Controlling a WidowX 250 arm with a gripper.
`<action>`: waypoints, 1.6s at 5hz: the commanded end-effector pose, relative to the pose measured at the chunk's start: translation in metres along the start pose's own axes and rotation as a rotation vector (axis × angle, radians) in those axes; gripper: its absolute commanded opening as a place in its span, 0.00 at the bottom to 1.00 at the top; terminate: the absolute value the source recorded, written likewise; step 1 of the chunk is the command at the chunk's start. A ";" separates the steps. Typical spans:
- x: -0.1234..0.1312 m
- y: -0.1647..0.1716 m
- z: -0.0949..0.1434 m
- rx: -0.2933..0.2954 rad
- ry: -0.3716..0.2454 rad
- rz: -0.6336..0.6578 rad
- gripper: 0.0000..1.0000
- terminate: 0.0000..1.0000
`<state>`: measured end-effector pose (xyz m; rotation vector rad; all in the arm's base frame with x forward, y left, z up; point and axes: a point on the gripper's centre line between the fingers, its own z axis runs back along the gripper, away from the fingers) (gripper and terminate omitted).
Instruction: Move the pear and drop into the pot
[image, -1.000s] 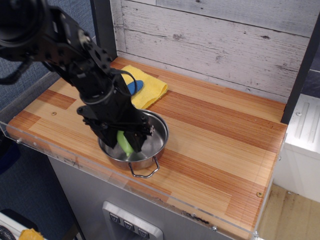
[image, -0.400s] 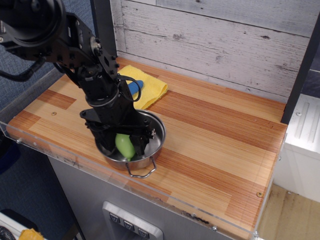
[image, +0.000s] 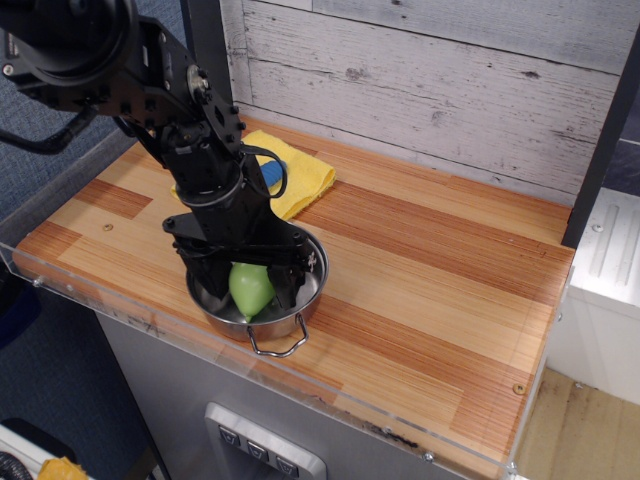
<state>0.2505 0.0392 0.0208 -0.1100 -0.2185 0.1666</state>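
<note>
The light-green pear (image: 250, 287) lies inside the shiny steel pot (image: 316, 270), which stands near the front edge of the wooden counter. My black gripper (image: 252, 284) reaches down into the pot from the upper left. Its fingers (image: 291, 281) stand apart on either side of the pear, with the pear's body in full view between them. The arm hides the back and left of the pot. One wire handle (image: 279, 346) sticks out toward the front edge.
A yellow cloth (image: 306, 180) lies behind the pot with a blue object (image: 271, 178) on it, partly hidden by the arm. A clear rim (image: 150, 325) runs along the counter's front edge. A grey plank wall (image: 430, 80) stands behind.
The fingers have spread and more of the pear shows, now resting lower in the pot. The pot has shifted slightly left.
</note>
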 end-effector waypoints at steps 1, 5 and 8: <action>0.018 -0.004 0.031 -0.030 0.016 -0.042 1.00 0.00; 0.040 -0.041 0.119 0.016 -0.014 -0.077 1.00 0.00; 0.040 -0.041 0.119 0.016 -0.014 -0.077 1.00 1.00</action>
